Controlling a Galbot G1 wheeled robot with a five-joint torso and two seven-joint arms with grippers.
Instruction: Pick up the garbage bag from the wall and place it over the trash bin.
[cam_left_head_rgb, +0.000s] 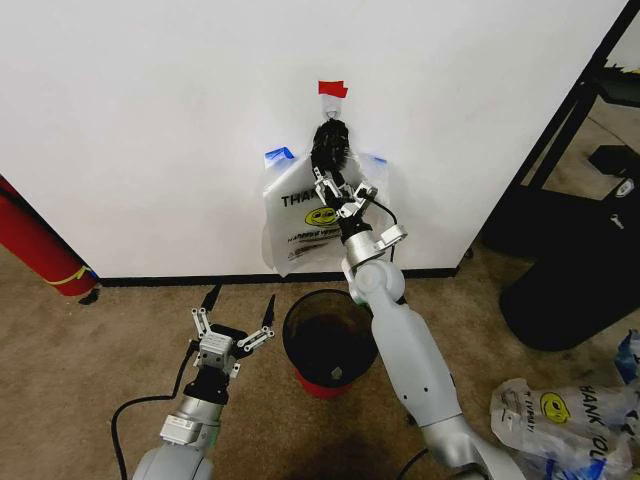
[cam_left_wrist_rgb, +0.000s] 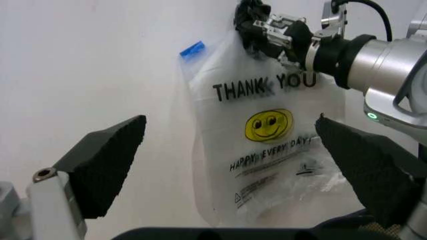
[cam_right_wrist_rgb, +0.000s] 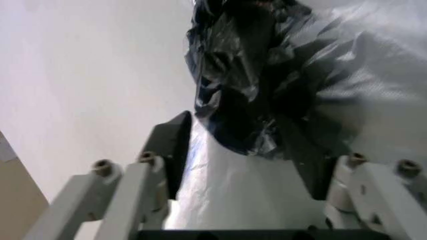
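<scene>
Head view: right gripper (cam_left_head_rgb: 328, 170) closing on bunched black plastic at garbage bag's top; left gripper (cam_left_head_rgb: 238, 312) spread beside trash bin (cam_left_head_rgb: 329, 343).

You could see the hook, but a bunched black mass (cam_left_head_rgb: 329, 141) covered the garbage bag's (cam_left_head_rgb: 300, 225) top. The right pincer (cam_left_head_rgb: 338, 195) and its arm hid the bag's right half. Whether its fingers (cam_right_wrist_rgb: 172, 150) pinched the plastic was unclear. The bag's small print (cam_left_wrist_rgb: 267, 186) was unreadable.

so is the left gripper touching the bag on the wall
No, the left gripper hovers open low beside the trash bin, apart from the garbage bag hanging above.
</scene>
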